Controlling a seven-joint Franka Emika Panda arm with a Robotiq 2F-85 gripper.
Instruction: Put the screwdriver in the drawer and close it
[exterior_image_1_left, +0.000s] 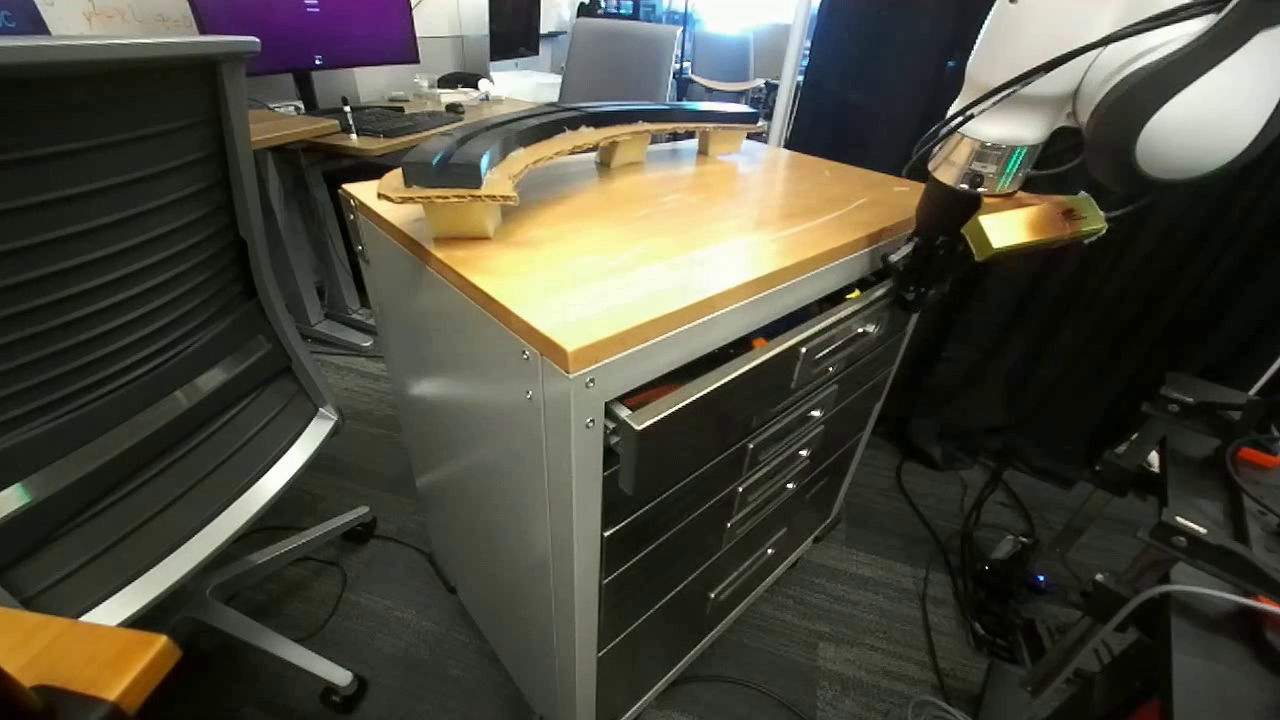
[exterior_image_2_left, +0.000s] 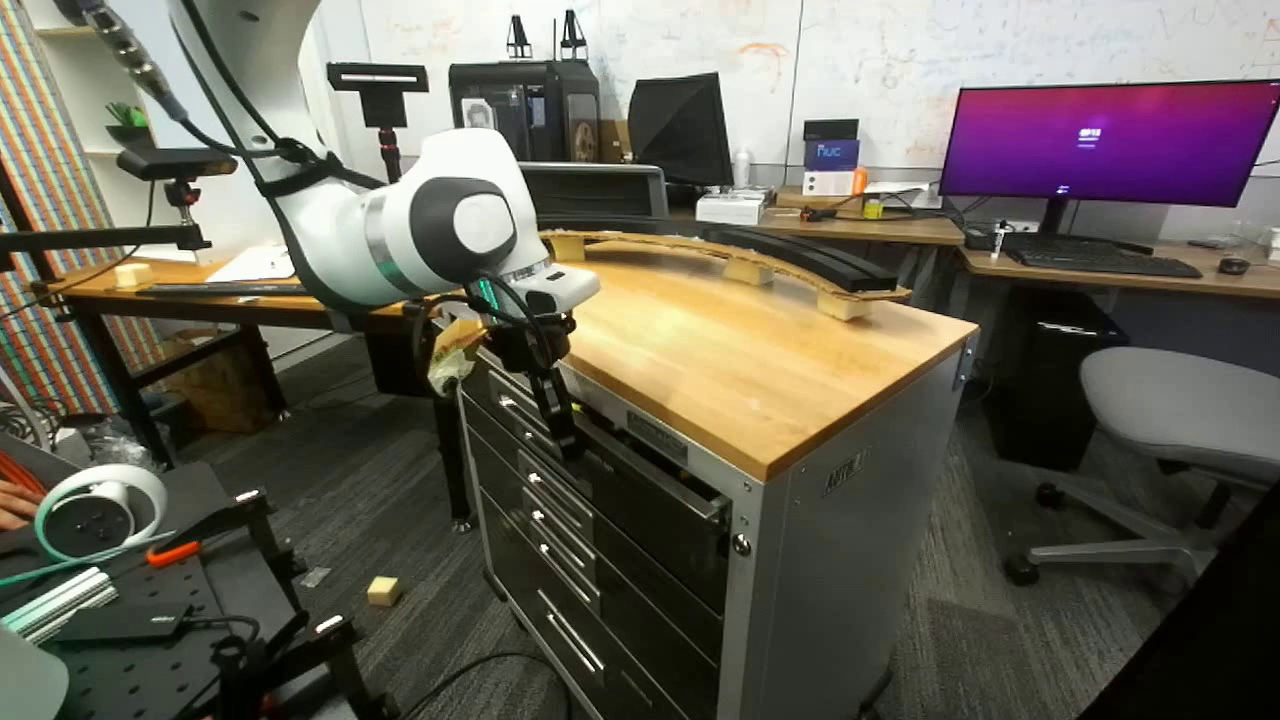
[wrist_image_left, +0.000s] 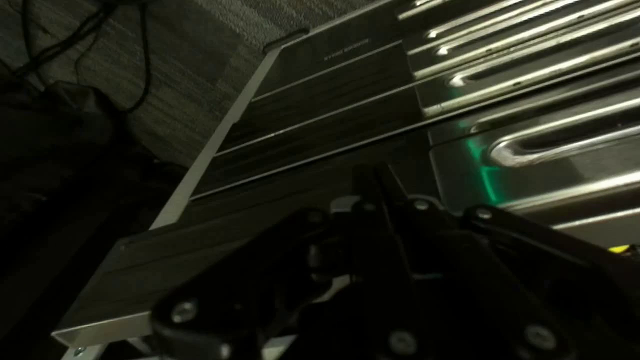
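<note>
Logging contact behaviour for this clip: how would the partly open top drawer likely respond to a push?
The drawer probably won't flex, looking like rigid metal. It might skew, since the pincer stands off-centre along it. The orange item inside could slide.

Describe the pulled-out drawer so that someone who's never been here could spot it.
Find the grey metal cabinet with a wooden worktop. Just beneath that worktop, look at the topmost drawer, wide and dark-fronted. Unlike the closed drawers below, this one sticks out, partly open.

“nuc” on a blue box (exterior_image_2_left: 831, 154) in an exterior view
</note>
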